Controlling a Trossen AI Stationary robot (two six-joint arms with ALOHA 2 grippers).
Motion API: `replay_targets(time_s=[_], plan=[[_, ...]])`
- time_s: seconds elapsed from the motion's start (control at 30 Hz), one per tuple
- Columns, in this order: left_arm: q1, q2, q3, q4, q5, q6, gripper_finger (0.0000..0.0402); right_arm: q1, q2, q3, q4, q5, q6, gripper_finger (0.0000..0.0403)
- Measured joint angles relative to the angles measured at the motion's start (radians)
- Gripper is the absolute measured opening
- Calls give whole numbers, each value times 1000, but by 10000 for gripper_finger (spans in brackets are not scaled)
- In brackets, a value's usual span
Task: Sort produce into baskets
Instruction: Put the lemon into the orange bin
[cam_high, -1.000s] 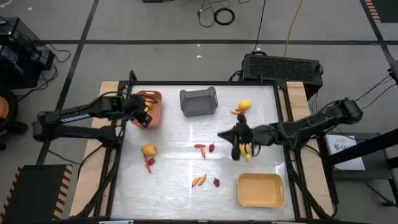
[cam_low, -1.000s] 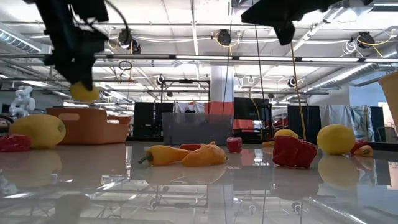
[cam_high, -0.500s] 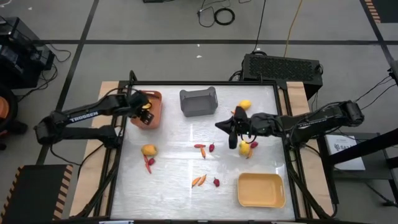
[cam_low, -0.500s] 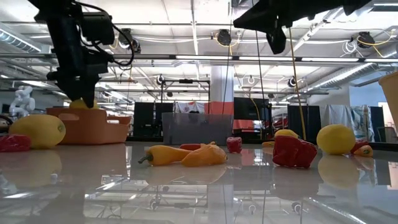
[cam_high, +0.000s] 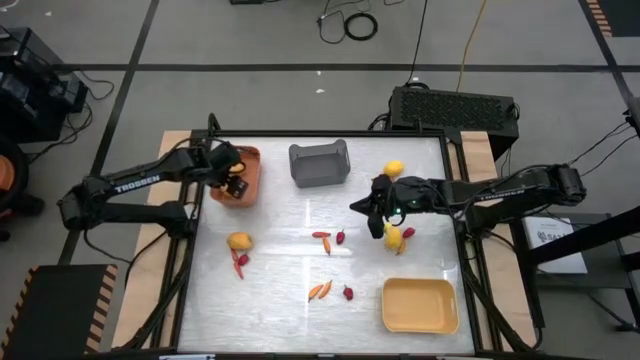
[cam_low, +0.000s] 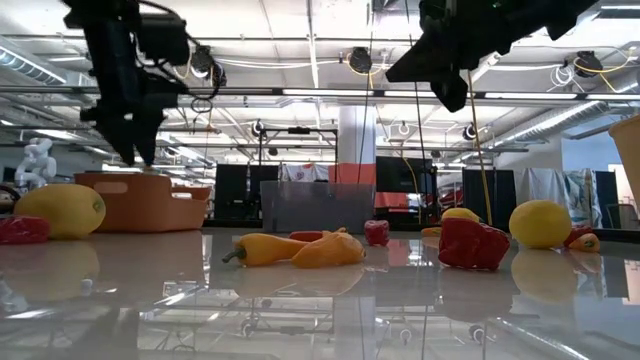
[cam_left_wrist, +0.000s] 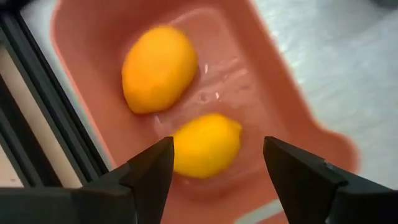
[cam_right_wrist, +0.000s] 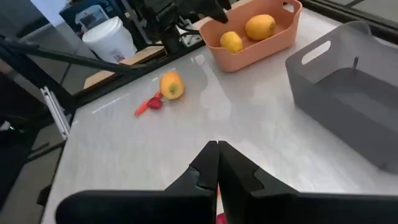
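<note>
My left gripper (cam_high: 233, 178) hangs open over the orange basket (cam_high: 250, 152) at the table's far left, fingers pointing down. Two yellow-orange fruits (cam_left_wrist: 205, 144) (cam_left_wrist: 160, 68) lie on the basket's floor below it, and neither touches the fingers. My right gripper (cam_high: 374, 225) is shut and empty right of the table's middle, raised above the table. It is beside a yellow fruit (cam_high: 393, 237) that rests on the table. Another yellow fruit (cam_high: 238, 241) lies at the left with a red piece (cam_high: 240, 263) beside it.
A grey basket (cam_high: 320, 163) stands at the far middle and a pale yellow basket (cam_high: 420, 305) at the near right. A yellow fruit (cam_high: 394, 169) lies at the far right. Orange peppers (cam_high: 321, 237) (cam_high: 320, 290) and dark-red berries (cam_high: 341, 237) (cam_high: 348, 293) are scattered mid-table.
My left gripper has let go of a yellow fruit, which has dropped into the orange basket beside the other one. The gripper has sunk a little over the basket. My right gripper, still shut, has swung toward the far edge and rolled.
</note>
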Motion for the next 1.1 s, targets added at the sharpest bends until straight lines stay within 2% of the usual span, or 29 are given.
replay_targets(time_s=[0.1, 0.2, 0.3, 0.43, 0.63, 0.73, 0.9, 1.1], plan=[[-12, -1, 68, -20, 73, 45, 254, -7, 0, 0, 2, 0, -37, 0], [-59, 0, 116, -20, 209, 116, 254, -17, 0, 0, 1, 0, -60, 0], [-141, -1, 139, -18, 337, 183, 252, -27, 0, 0, 1, 0, -87, 0], [-283, 0, 138, -19, 422, 259, 247, -44, 0, 0, 2, 0, -115, 0], [-509, 0, 124, -15, 432, 426, 246, -65, 0, 0, 2, 0, -118, 0], [-582, 0, 101, -19, 369, 411, 247, -67, 0, 0, 2, 0, -118, 0], [-615, 7, 64, -20, 304, 278, 275, -67, 0, 0, 2, 0, -118, 0], [-617, 15, 25, -8, 302, 247, 340, -67, 0, 0, 2, 0, -143, 0]])
